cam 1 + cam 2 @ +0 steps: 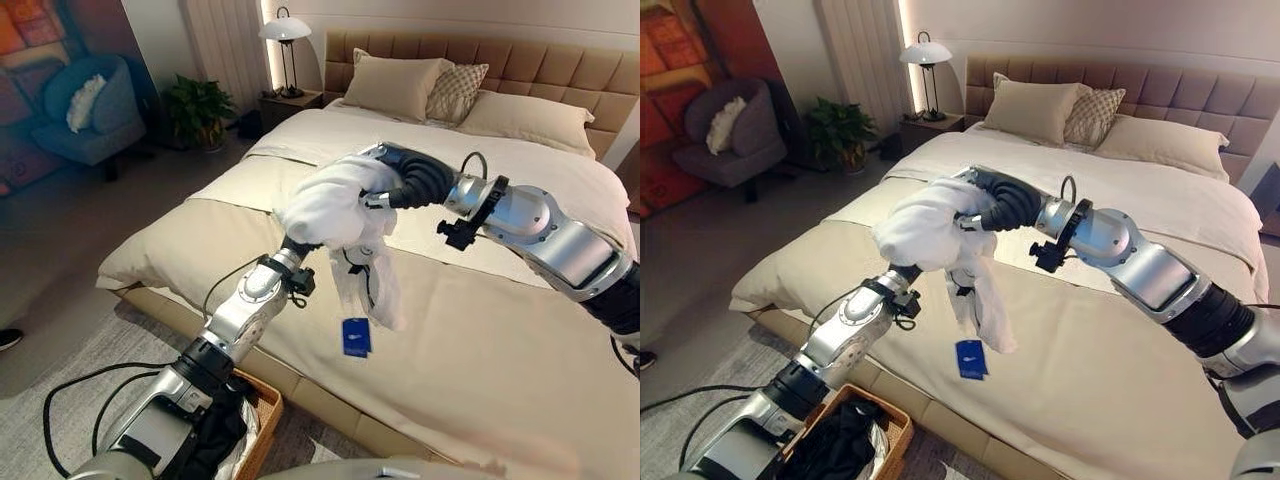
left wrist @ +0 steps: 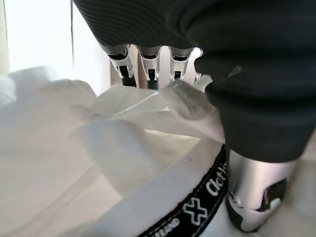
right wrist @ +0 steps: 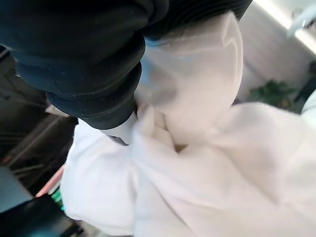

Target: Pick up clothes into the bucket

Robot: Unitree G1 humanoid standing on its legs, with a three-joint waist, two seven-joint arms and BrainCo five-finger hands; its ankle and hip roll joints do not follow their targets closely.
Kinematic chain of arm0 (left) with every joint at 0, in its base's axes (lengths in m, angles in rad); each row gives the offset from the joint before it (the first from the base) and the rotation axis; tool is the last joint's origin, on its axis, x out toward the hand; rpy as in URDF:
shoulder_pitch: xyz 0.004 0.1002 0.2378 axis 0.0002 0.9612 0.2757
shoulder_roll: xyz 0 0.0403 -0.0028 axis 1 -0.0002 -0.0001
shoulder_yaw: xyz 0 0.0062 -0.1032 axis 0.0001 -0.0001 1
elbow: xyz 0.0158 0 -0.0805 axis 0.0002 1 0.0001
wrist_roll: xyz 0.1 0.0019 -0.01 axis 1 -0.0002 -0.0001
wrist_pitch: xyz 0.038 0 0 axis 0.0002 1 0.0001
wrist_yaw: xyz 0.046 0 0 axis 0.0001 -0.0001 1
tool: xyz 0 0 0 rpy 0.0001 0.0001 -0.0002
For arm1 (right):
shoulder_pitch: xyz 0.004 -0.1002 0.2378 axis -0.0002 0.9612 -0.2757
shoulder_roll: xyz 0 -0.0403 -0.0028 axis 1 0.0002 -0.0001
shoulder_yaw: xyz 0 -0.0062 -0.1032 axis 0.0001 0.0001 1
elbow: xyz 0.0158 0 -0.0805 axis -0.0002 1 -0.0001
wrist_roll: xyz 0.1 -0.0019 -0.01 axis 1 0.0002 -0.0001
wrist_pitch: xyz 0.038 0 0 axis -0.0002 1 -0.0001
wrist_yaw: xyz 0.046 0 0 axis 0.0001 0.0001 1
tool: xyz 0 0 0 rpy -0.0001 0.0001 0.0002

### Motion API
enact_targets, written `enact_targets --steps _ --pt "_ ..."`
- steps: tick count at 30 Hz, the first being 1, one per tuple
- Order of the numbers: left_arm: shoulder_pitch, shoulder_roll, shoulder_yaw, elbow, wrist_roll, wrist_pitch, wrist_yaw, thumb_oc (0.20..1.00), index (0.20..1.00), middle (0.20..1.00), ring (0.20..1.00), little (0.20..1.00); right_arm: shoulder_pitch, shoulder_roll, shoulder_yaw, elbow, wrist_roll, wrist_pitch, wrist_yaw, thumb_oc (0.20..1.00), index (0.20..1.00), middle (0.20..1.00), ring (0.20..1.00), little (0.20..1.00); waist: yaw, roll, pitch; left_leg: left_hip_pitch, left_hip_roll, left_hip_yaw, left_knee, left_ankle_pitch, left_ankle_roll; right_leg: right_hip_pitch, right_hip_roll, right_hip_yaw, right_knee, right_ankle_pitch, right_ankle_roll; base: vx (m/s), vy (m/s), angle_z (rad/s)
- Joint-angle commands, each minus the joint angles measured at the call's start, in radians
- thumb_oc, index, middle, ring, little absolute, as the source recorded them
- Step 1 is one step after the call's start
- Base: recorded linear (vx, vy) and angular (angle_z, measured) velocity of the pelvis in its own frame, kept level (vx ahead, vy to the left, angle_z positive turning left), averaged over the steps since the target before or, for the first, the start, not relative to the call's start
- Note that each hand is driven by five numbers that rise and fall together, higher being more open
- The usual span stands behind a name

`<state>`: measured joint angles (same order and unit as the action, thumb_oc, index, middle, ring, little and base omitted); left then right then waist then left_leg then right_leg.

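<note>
while it hangs bunched at mid-frame above the bed [image 1: 480, 360], the white garment [image 1: 335, 210] drapes over both hands, a blue tag [image 1: 356, 337] dangling below. the left hand [image 2: 148, 64] has fingers spread against the cloth; the right hand [image 1: 395, 185] is buried, grip unreadable. a wicker basket [image 1: 895, 430] sits lower left, lamp [image 1: 285, 30] and armchair [image 1: 90, 110] upper left.

Both hands are meeting above the bed's [image 1: 1120, 400] near edge, the white garment [image 1: 930, 232] bunching between them and its blue tag [image 1: 971, 359] dangling into the gap below. The wicker basket [image 1: 895, 425] is sitting open on the floor, dark clothes [image 1: 845, 440] already filling it.
</note>
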<state>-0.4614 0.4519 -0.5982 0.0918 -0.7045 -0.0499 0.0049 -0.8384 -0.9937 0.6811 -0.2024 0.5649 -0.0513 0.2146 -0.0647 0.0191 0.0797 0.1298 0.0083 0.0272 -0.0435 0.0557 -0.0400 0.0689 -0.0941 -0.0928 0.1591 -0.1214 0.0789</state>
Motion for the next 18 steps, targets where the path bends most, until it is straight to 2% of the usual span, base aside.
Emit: enact_targets --steps 1,5,6,7,8,9,10,11,12,13,14,15,16,17,18 --pt "-0.121 0.013 -0.077 -0.036 -0.085 -0.012 -0.042 1.000 1.000 1.000 1.000 1.000 -0.039 0.010 0.001 -0.076 0.083 -0.038 -0.009 0.200 0.200 0.200 0.200 0.200 0.016 -0.048 -0.043 -0.014 -0.015 -0.022 0.093 -0.114 -0.015 0.062 -0.046 -0.054 -0.115 0.074 0.048 -0.04 -0.003 0.13" --pt "-0.181 0.050 -0.163 -0.088 -0.222 0.014 -0.097 1.000 1.000 1.000 1.000 1.000 -0.035 0.030 0.006 -0.100 0.115 -0.043 -0.006 0.200 0.200 0.200 0.200 0.200 0.013 -0.042 -0.043 -0.020 -0.015 -0.030 0.091 -0.106 -0.019 0.062 -0.046 -0.063 -0.124 0.080 0.048 -0.03 -0.001 0.09" --pt "-0.129 0.108 -0.145 -0.100 -0.199 0.026 -0.144 1.000 1.000 1.000 1.000 1.000 -0.034 0.013 -0.006 -0.104 0.115 -0.028 -0.012 0.200 0.200 0.200 0.200 0.200 0.019 -0.041 -0.043 -0.022 -0.014 -0.029 0.091 -0.104 -0.020 0.062 -0.046 -0.064 -0.127 0.081 0.047 -0.02 0.007 0.07" --pt "-0.089 0.166 -0.150 -0.118 -0.251 0.046 -0.189 1.000 1.000 1.000 1.000 1.000 -0.025 0.011 -0.014 -0.093 0.126 -0.041 0.010 0.200 0.200 0.200 0.200 0.200 0.023 -0.039 -0.044 -0.022 -0.014 -0.031 0.090 -0.103 -0.021 0.063 -0.046 -0.066 -0.129 0.082 0.047 -0.01 0.007 0.05" --pt "-0.088 0.168 -0.149 -0.120 -0.252 0.046 -0.189 1.000 1.000 1.000 1.000 1.000 -0.024 0.013 -0.014 -0.093 0.126 -0.041 0.011 0.200 0.200 0.200 0.200 0.200 0.022 -0.040 -0.045 -0.021 -0.014 -0.031 0.090 -0.104 -0.021 0.063 -0.046 -0.067 -0.129 0.082 0.047 0.00 0.000 0.00" --pt "-0.090 0.227 -0.199 -0.174 -0.336 0.063 -0.245 1.000 1.000 1.000 1.000 1.000 -0.011 0.012 -0.006 -0.085 0.151 -0.052 0.014 0.200 0.200 0.200 0.200 0.200 0.025 -0.037 -0.043 -0.021 -0.014 -0.031 0.088 -0.101 -0.024 0.066 -0.046 -0.070 -0.134 0.086 0.048 0.00 0.000 0.00" --pt "-0.090 0.228 -0.200 -0.174 -0.336 0.063 -0.244 1.000 1.000 1.000 1.000 1.000 -0.010 0.012 -0.007 -0.085 0.151 -0.052 0.014 0.200 0.200 0.200 0.200 0.200 0.025 -0.038 -0.043 -0.021 -0.014 -0.031 0.088 -0.101 -0.024 0.067 -0.046 -0.071 -0.134 0.086 0.048 -0.02 0.004 0.07" --pt "-0.131 0.228 -0.256 -0.191 -0.393 0.078 -0.266 1.000 1.000 1.000 1.000 1.000 -0.006 0.021 0.003 -0.079 0.159 -0.060 0.011 0.200 0.200 0.200 0.200 0.200 0.022 -0.035 -0.041 -0.021 -0.014 -0.032 0.088 -0.100 -0.025 0.067 -0.046 -0.073 -0.136 0.088 0.048 -0.01 -0.005 0.10" --pt "-0.252 0.154 -0.329 -0.132 -0.433 0.090 -0.229 1.000 1.000 1.000 1.000 1.000 -0.022 0.064 0.038 -0.055 0.158 -0.065 0.004 0.200 0.200 0.200 0.200 0.200 0.009 -0.035 -0.045 -0.023 -0.014 -0.033 0.087 -0.099 -0.026 0.064 -0.045 -0.072 -0.135 0.089 0.049 -0.02 -0.008 0.13" --pt "-0.271 0.119 -0.306 -0.094 -0.440 0.090 -0.231 1.000 1.000 1.000 1.000 1.000 -0.040 0.066 0.049 -0.078 0.152 -0.075 -0.004 0.200 0.200 0.200 0.200 0.200 0.003 -0.037 -0.041 -0.023 -0.011 -0.030 0.087 -0.097 -0.028 0.064 -0.045 -0.071 -0.135 0.089 0.051 -0.01 -0.008 0.09" --pt "-0.271 0.118 -0.305 -0.093 -0.440 0.090 -0.232 1.000 1.000 1.000 1.000 1.000 -0.041 0.065 0.050 -0.078 0.152 -0.075 -0.005 0.200 0.200 0.200 0.200 0.200 0.003 -0.036 -0.040 -0.023 -0.011 -0.030 0.087 -0.097 -0.028 0.064 -0.045 -0.071 -0.135 0.089 0.051 0.00 -0.003 0.08" --pt "-0.232 0.034 -0.249 -0.019 -0.405 0.072 -0.220 0.539 0.539 0.539 0.539 0.539 -0.039 0.070 0.026 -0.077 0.121 -0.058 -0.007 0.200 0.200 0.200 0.200 0.200 -0.004 -0.039 -0.043 -0.021 -0.011 -0.025 0.084 -0.098 -0.028 0.062 -0.044 -0.067 -0.136 0.088 0.050 0.01 0.002 -0.05" --pt "-0.250 0.015 -0.228 0.026 -0.383 0.051 -0.204 0.416 0.416 0.416 0.416 0.416 -0.053 0.088 0.026 -0.055 0.120 -0.061 -0.008 0.200 0.200 0.200 0.200 0.200 -0.010 -0.040 -0.044 -0.019 -0.011 -0.023 0.080 -0.096 -0.028 0.061 -0.044 -0.064 -0.138 0.090 0.050 0.01 0.006 -0.09" --pt "-0.186 0.009 -0.192 -0.003 -0.363 0.060 -0.214 0.200 0.200 0.200 0.200 0.200 -0.026 0.065 -0.021 -0.073 0.097 -0.055 -0.024 0.200 0.200 0.200 0.200 0.200 -0.009 -0.039 -0.043 -0.019 -0.009 -0.021 0.080 -0.096 -0.028 0.062 -0.044 -0.065 -0.139 0.090 0.049 0.01 0.008 -0.10" --pt "-0.204 -0.048 -0.196 0.046 -0.435 0.067 -0.183 0.200 0.200 0.200 0.200 0.200 -0.021 0.102 -0.021 -0.044 0.103 -0.062 -0.022 0.200 0.200 0.200 0.200 0.200 -0.014 -0.041 -0.047 -0.018 -0.010 -0.021 0.077 -0.097 -0.027 0.061 -0.044 -0.064 -0.139 0.091 0.049 0.01 0.009 -0.11"
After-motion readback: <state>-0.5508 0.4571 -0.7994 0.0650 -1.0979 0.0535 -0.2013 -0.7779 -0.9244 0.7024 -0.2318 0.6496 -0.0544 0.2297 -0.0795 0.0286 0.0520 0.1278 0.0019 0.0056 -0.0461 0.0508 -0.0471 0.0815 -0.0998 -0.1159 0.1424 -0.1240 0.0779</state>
